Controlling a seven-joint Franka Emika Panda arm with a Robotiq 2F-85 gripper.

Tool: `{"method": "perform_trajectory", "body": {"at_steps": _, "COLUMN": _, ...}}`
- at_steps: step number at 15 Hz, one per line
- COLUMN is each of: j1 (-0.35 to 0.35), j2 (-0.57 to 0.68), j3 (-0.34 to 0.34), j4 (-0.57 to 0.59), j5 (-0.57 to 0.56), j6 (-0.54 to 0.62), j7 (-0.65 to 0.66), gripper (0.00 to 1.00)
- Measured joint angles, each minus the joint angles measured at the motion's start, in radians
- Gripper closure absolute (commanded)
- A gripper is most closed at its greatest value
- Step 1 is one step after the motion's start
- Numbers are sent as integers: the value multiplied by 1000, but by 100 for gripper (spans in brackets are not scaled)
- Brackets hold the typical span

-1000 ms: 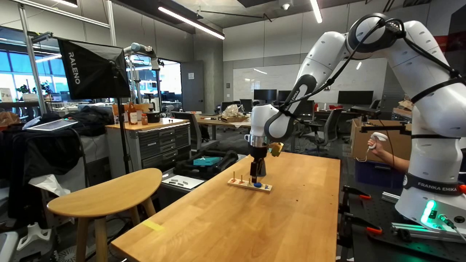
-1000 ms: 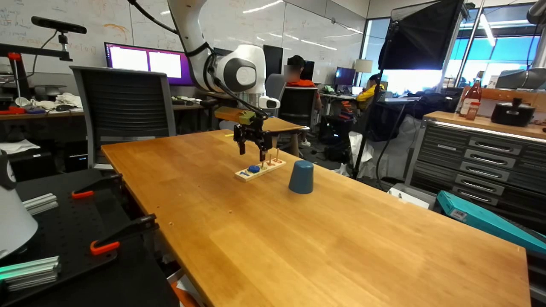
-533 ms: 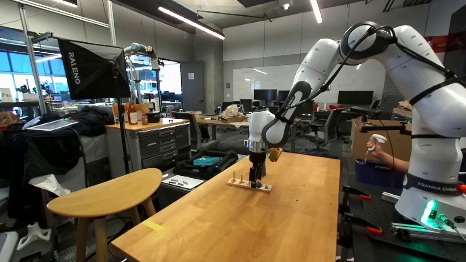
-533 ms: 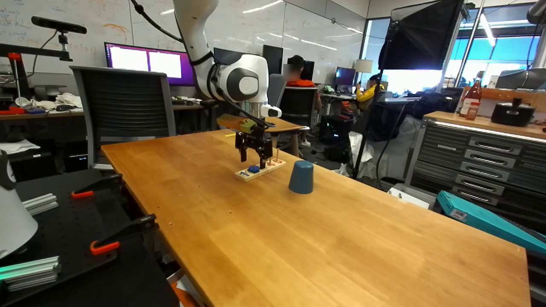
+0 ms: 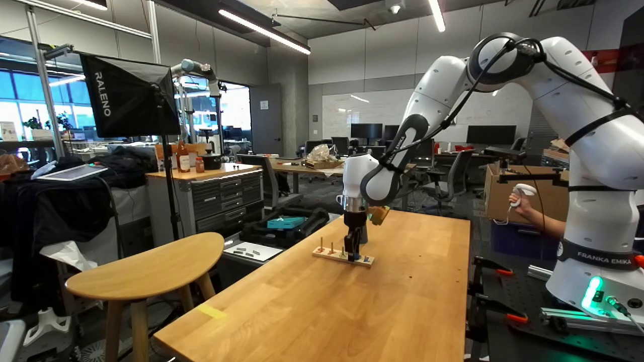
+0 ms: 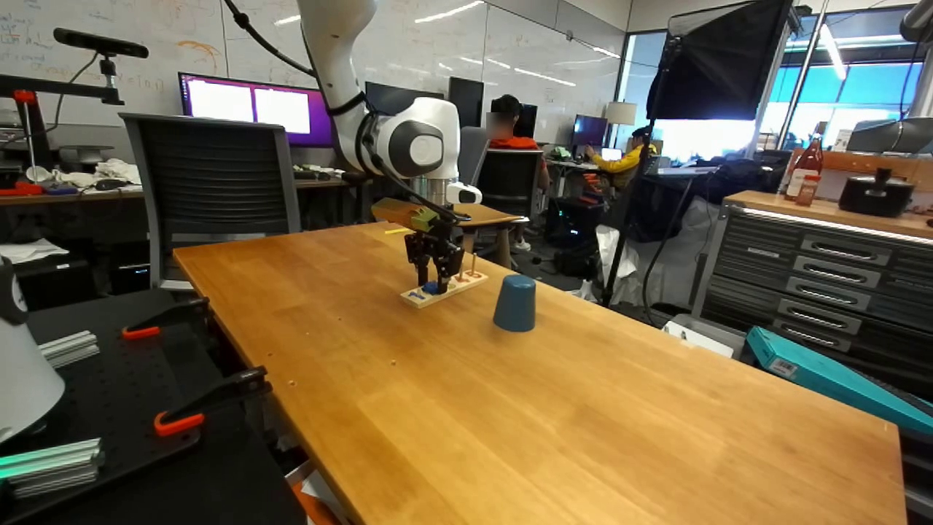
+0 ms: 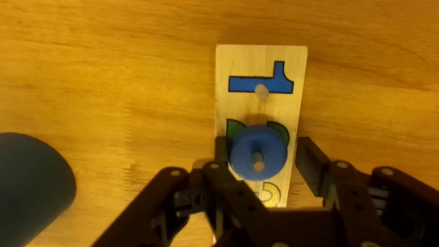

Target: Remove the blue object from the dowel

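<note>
The blue object (image 7: 259, 144) is a flat round ring seated around the dowel (image 7: 258, 166), whose tip pokes up through its middle. It rests low on the pale wooden base (image 7: 236, 56), over a partly covered green figure. My gripper (image 7: 263, 151) points straight down with its fingers on either side of the ring. In the wrist view the left finger is right at the ring's edge; whether it touches I cannot tell. A gap separates the ring from the right finger (image 7: 310, 161). In both exterior views the fingertips are down at the base (image 6: 410, 300), partly hiding the ring.
A bare peg (image 7: 261, 92) stands on the blue figure at the base's end; further pegs (image 5: 332, 246) rise along the other half. An upturned dark blue-grey cup (image 6: 515, 303) stands beside the base. The table's edge (image 6: 627, 312) runs behind the cup.
The gripper has come down over the blue ring, and its fingers have drawn closer together around it. The wooden base has shifted very slightly. The cup stays put.
</note>
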Motion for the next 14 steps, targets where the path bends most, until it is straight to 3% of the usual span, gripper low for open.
{"method": "perform_trajectory", "body": {"at_steps": 2, "j1": 0, "j2": 3, "j3": 0, "j4": 0, "j5": 1, "j6": 0, "j7": 0, "gripper": 0}}
{"method": "perform_trajectory", "body": {"at_steps": 7, "j1": 0, "j2": 6, "j3": 7, "j4": 0, "j5": 26, "j6": -1, "j7": 0, "gripper": 0}}
{"method": "perform_trajectory", "body": {"at_steps": 8, "j1": 0, "j2": 6, "j3": 9, "j4": 0, "j5": 35, "j6": -1, "j7": 0, "gripper": 22}}
{"method": "perform_trajectory", "body": {"at_steps": 10, "j1": -1, "j2": 6, "j3": 14, "j4": 0, "j5": 49, "j6": -1, "j7": 0, "gripper": 29}}
{"method": "perform_trajectory", "body": {"at_steps": 14, "j1": -6, "j2": 6, "j3": 18, "j4": 3, "j5": 61, "j6": -1, "j7": -1, "gripper": 62}}
